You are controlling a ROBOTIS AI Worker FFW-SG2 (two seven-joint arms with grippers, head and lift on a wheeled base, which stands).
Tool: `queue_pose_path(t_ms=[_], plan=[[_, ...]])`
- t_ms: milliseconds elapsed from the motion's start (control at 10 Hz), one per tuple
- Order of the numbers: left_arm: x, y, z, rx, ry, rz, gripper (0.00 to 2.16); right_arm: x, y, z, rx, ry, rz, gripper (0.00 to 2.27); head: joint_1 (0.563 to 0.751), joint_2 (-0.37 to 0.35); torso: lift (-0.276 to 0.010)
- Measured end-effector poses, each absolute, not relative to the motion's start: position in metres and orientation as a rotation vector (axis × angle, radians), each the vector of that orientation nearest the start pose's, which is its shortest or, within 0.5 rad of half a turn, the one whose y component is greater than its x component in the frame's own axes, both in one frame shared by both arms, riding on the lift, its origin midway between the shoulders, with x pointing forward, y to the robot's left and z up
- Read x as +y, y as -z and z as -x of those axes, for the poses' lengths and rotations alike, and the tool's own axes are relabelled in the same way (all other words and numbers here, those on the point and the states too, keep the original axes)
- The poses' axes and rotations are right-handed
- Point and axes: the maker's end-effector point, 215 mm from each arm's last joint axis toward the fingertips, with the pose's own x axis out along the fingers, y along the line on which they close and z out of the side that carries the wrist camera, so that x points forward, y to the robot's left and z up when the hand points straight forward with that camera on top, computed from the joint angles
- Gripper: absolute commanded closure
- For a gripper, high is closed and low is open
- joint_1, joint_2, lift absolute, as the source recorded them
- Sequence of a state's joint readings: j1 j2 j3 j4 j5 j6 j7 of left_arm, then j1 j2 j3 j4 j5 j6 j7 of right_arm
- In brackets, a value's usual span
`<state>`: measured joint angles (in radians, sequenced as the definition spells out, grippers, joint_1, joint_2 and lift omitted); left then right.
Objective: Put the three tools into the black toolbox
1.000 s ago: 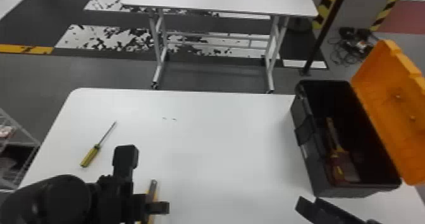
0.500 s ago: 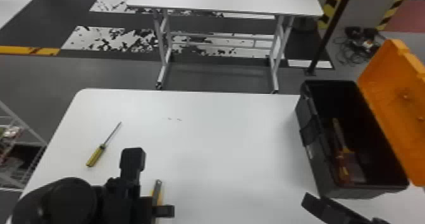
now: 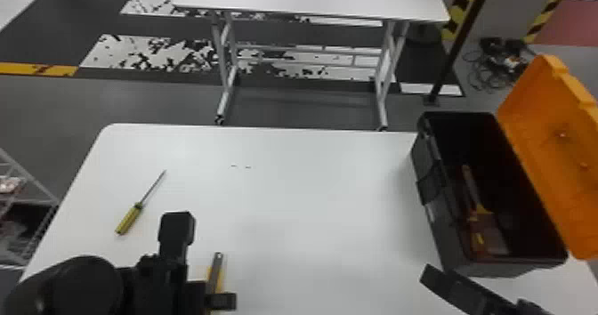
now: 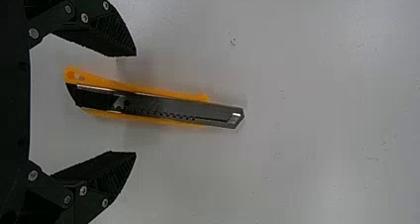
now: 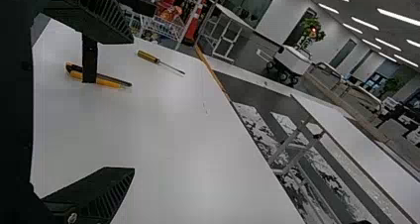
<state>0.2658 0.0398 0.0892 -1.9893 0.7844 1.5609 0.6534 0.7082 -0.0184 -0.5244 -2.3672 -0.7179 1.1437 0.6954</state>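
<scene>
Left claw (image 3: 205, 265) gapes wide over the utility knife (image 4: 163, 107) on my bench (image 3: 311, 203); I see the screwdriver (image 3: 131, 217) lying nearby. Right claw (image 3: 476, 289), also wide, is near the black toolbox (image 3: 445, 229).

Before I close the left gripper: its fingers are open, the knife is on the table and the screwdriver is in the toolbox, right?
The screwdriver isn't in the toolbox; the head view shows it on the table. The rest holds.
</scene>
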Motion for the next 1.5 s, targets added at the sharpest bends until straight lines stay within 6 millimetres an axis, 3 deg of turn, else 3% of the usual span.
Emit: queue_pose_path(t_ms=[200, 300, 400, 500, 900, 1300, 1500], plan=[[0.198, 0.577, -0.27, 1.4, -0.005, 0.109, 1.19, -0.198, 0.399, -0.263, 0.702, -0.549, -0.766, 0.08, 0.695, -0.004, -0.051], [0.2, 0.577, -0.271, 1.399, -0.007, 0.106, 1.38, -0.198, 0.399, -0.264, 0.7, -0.549, -0.767, 0.08, 0.695, 0.002, -0.051], [0.201, 0.576, -0.272, 1.397, -0.008, 0.103, 1.41, -0.198, 0.399, -0.265, 0.697, -0.547, -0.768, 0.08, 0.695, 0.006, -0.051], [0.2, 0.576, -0.273, 1.395, -0.005, 0.101, 1.71, -0.199, 0.399, -0.266, 0.693, -0.546, -0.767, 0.08, 0.695, 0.003, -0.051], [0.197, 0.558, -0.282, 1.349, 0.015, 0.143, 1.71, -0.199, 0.398, -0.269, 0.688, -0.548, -0.768, 0.08, 0.695, -0.002, -0.051], [0.177, 0.501, -0.299, 1.188, 0.165, 0.277, 1.71, -0.197, 0.398, -0.27, 0.687, -0.55, -0.768, 0.08, 0.695, -0.043, -0.051], [0.17, 0.486, -0.303, 1.141, 0.254, 0.353, 1.71, -0.197, 0.398, -0.269, 0.69, -0.55, -0.767, 0.08, 0.695, -0.057, -0.051]])
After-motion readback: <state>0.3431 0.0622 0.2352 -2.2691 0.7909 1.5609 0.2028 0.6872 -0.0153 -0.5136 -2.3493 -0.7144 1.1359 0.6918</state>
